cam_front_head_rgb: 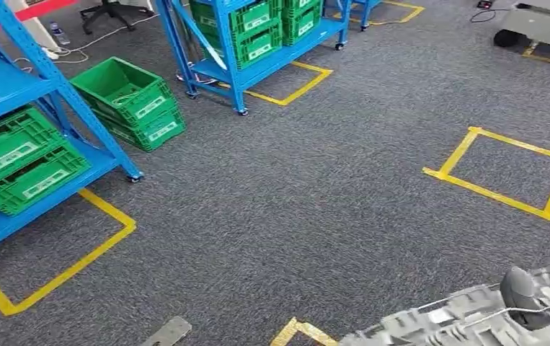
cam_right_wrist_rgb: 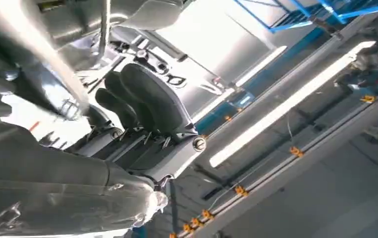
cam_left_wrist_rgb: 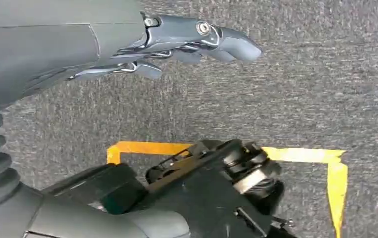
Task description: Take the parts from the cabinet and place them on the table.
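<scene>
A large silver cast metal part [cam_front_head_rgb: 459, 317] sticks into the head view at the bottom right. My right hand [cam_front_head_rgb: 530, 294] grips it, a dark thumb lying over its ribbed top. In the right wrist view the dark fingers [cam_right_wrist_rgb: 144, 101] curl against the shiny part [cam_right_wrist_rgb: 53, 198]. My left hand [cam_left_wrist_rgb: 191, 42] hangs over the grey carpet with its fingers stretched out and nothing in them.
Blue shelving [cam_front_head_rgb: 77, 108] with green crates [cam_front_head_rgb: 19, 162] stands at the left; more green crates [cam_front_head_rgb: 131, 101] sit on the floor beside it. A second blue rack [cam_front_head_rgb: 257, 68] stands behind. Yellow tape squares [cam_front_head_rgb: 502, 194] mark the grey carpet. A small grey plate [cam_front_head_rgb: 167, 333] lies near the bottom edge.
</scene>
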`<state>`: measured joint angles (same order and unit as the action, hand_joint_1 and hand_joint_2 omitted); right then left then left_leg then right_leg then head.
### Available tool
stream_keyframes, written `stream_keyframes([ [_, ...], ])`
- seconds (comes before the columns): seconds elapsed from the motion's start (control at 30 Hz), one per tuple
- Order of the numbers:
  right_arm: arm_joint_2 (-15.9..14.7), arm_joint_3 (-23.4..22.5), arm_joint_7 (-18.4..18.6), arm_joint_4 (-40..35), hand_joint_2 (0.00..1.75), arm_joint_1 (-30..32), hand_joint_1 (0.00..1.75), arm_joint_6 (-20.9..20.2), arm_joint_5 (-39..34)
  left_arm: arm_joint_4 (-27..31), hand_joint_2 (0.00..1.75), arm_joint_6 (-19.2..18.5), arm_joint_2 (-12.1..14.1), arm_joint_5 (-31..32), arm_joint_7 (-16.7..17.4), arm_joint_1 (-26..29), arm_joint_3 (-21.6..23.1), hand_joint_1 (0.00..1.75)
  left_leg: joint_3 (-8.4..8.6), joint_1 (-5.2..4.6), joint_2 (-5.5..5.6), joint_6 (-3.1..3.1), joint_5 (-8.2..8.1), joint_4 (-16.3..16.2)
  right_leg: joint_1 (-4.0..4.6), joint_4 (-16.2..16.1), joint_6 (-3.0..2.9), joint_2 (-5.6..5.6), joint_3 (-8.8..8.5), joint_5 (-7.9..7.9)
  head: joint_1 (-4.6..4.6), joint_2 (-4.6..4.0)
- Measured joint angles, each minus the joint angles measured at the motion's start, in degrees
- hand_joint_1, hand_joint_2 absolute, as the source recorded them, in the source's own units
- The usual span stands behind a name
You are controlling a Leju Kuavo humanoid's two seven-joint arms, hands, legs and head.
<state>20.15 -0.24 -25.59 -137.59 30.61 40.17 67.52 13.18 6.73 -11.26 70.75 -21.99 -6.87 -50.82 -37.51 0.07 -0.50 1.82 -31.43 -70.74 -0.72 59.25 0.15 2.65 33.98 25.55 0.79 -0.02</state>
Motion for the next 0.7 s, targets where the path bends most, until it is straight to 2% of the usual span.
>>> stream_keyframes([
  [0.03, 0.00, 0.00, -0.02, 0.00, 1.75, -0.02, 1.75, 0.00, 0.02, 0.00, 1.75, 0.00, 0.00, 0.00, 0.00, -0.06, 0.00, 0.00, 2.41, 0.09, 0.27, -0.10, 2.76, 4.99, -0.06, 0.00, 0.16, 0.53, -0.06, -0.10, 0.00, 0.00],
  [0.07, 0.00, -0.04, -0.02, 0.00, 1.75, -0.02, 1.75, 0.00, 0.04, 0.00, 1.75, 0.00, 0.02, 0.00, 0.00, -0.09, 0.00, 0.00, 5.13, 0.26, 1.45, -0.17, 5.06, 10.37, -0.15, 0.00, 0.37, 1.10, -0.07, -0.19, -0.02, 0.00],
  [0.1, 0.00, -0.02, -0.04, -0.02, 1.75, -0.07, 1.75, 0.00, 0.00, 0.00, 1.75, 0.02, 0.00, 0.00, 0.00, -0.11, 0.00, 0.00, 6.36, 0.49, 3.83, -0.10, 4.97, 13.20, 0.11, 0.15, 0.66, 1.40, 0.13, -0.22, -0.11, 0.00],
  [0.17, 0.00, -0.04, 0.00, -0.04, 1.75, -0.14, 1.75, 0.00, 0.00, 0.00, 1.75, 0.02, 0.00, 0.00, 0.00, -0.13, 0.00, 0.00, 6.37, 0.35, 3.60, -0.42, 4.74, 13.91, -0.04, -0.02, 1.46, 2.25, 0.69, -0.57, -0.13, 0.00],
  [0.23, 0.00, -0.07, 0.00, -0.04, 1.75, -0.11, 1.75, 0.00, 0.00, -0.02, 1.75, 0.02, -0.04, 0.00, 0.00, -0.14, 0.09, 0.00, 6.39, 0.16, 2.95, -1.22, 5.11, 14.17, -0.33, -0.56, 2.38, 3.06, 0.86, -1.00, -0.09, 0.00],
  [0.27, 0.00, -0.09, 0.00, -0.13, 1.75, -0.07, 1.75, 0.00, 0.07, 0.00, 1.75, 0.04, -0.11, 0.00, 0.00, -0.22, 0.15, 0.00, 6.54, 0.46, 2.07, -1.81, 5.49, 14.61, -0.40, -0.04, 2.52, 2.34, 1.28, -0.76, -0.05, 0.02],
  [0.3, 0.00, -0.09, 0.00, -0.22, 1.75, -0.13, 1.75, 0.00, 0.15, -0.02, 1.75, 0.04, -0.13, -0.02, -0.02, -0.30, 0.20, 0.00, 6.55, 0.36, 1.81, -2.11, 5.45, 14.62, -0.13, 1.78, 2.58, 0.21, 2.03, 0.60, 0.20, 0.02],
  [0.33, 0.00, -0.09, 0.00, -0.22, 1.75, -0.36, 1.75, 0.00, 0.22, -0.02, 1.75, 0.04, -0.13, -0.02, -0.02, -0.27, 0.20, 0.00, 6.55, 0.29, 1.34, -2.40, 5.41, 14.61, -0.08, 5.39, 2.69, -1.01, 3.70, 2.79, 0.35, 0.00],
  [0.37, 0.00, -0.09, 0.02, -0.20, 1.75, -0.37, 1.75, 0.00, 0.28, -0.02, 1.75, 0.04, -0.13, -0.02, 0.00, -0.13, 0.20, 0.00, 6.55, 0.12, 0.68, -2.48, 5.38, 14.60, -0.08, 10.67, 2.78, -1.73, 6.09, 5.35, 0.28, 0.00],
  [0.4, 0.00, -0.09, 0.04, -0.22, 1.75, -0.36, 1.75, 0.00, 0.26, -0.02, 1.75, 0.04, -0.13, -0.02, 0.00, 0.00, 0.20, 0.00, 6.51, 0.01, 0.09, -2.54, 5.35, 14.58, -0.08, 14.91, 2.84, -2.03, 8.06, 7.15, 0.28, 0.02],
  [0.43, 0.00, -0.09, 0.11, -0.17, 1.75, -0.33, 1.75, 0.00, 0.31, -0.02, 1.75, 0.07, -0.11, -0.02, 0.00, 0.04, 0.20, 0.00, 6.52, -0.11, -0.47, -2.55, 5.34, 14.57, -0.08, 17.81, 2.87, -2.18, 9.34, 7.89, 0.28, 0.00],
  [0.47, 0.00, -0.09, 0.18, -0.17, 1.75, -0.34, 1.75, 0.00, 0.31, -0.02, 1.75, 0.07, -0.11, -0.02, 0.00, 0.02, 0.22, 0.00, 6.57, -0.15, -1.00, -2.55, 5.33, 14.57, -0.08, 17.52, 2.84, -2.21, 9.06, 7.09, 0.28, 0.02],
  [0.5, 0.00, -0.09, 0.17, -0.17, 1.75, -0.35, 1.75, 0.00, 0.31, -0.02, 1.75, 0.09, -0.13, -0.04, 0.00, -0.05, 0.22, 0.00, 6.65, -0.16, -1.45, -2.56, 5.28, 14.56, -0.03, 14.51, 2.74, -2.26, 7.33, 5.20, 0.28, 0.00],
  [0.53, 0.00, -0.09, 0.17, -0.20, 1.75, -0.34, 1.75, 0.00, 0.31, -0.02, 1.75, 0.11, -0.13, -0.07, 0.00, -0.10, 0.24, 0.00, 6.82, -0.16, -1.82, -2.48, 5.19, 14.55, -0.01, 9.36, 2.57, -2.56, 4.42, 2.78, 0.28, 0.02],
  [0.57, 0.00, -0.09, 0.20, -0.20, 1.75, -0.36, 1.75, 0.00, 0.31, -0.02, 1.75, 0.11, -0.15, -0.11, 0.00, -0.11, 0.24, 0.00, 7.05, -0.15, -2.20, -2.32, 5.03, 14.53, -0.01, 3.94, 2.47, -3.42, 1.26, 0.75, 0.31, 0.00],
  [0.6, 0.00, -0.09, 0.20, -0.20, 1.75, -0.49, 1.75, 0.00, 0.31, -0.02, 1.75, 0.15, -0.13, -0.11, -0.02, -0.08, 0.24, 0.00, 7.26, -0.35, -2.52, -2.05, 4.85, 14.47, 0.22, 0.30, 2.44, -6.07, -0.64, 1.17, 0.31, 0.00],
  [0.63, 0.00, -0.09, 0.20, -0.20, 1.75, -0.55, 1.75, 0.00, 0.31, -0.02, 1.75, 0.24, -0.07, -0.15, -0.02, -0.09, 0.24, 0.00, 7.14, -0.85, -2.64, -1.72, 4.59, 14.01, 0.24, -0.10, 1.91, -5.84, -1.29, 0.91, 0.17, 0.02],
  [0.67, 0.00, -0.09, 0.20, -0.26, 1.75, -0.53, 1.75, 0.00, 0.29, -0.02, 1.75, 0.24, -0.06, -0.15, -0.11, -0.10, 0.24, 0.00, 7.15, -0.83, -2.91, -1.49, 4.75, 14.14, 0.34, 0.12, 1.70, -5.12, -0.96, 0.90, 0.06, 0.00],
  [0.7, 0.00, -0.11, 0.26, -0.28, 1.75, -0.50, 1.75, 0.00, 0.26, -0.02, 1.75, 0.24, -0.07, -0.18, -0.15, -0.07, 0.24, 0.00, 7.19, -0.79, -3.25, -1.32, 4.85, 14.21, 0.49, 0.23, 1.49, -4.86, -0.72, 0.85, 0.17, 0.00],
])
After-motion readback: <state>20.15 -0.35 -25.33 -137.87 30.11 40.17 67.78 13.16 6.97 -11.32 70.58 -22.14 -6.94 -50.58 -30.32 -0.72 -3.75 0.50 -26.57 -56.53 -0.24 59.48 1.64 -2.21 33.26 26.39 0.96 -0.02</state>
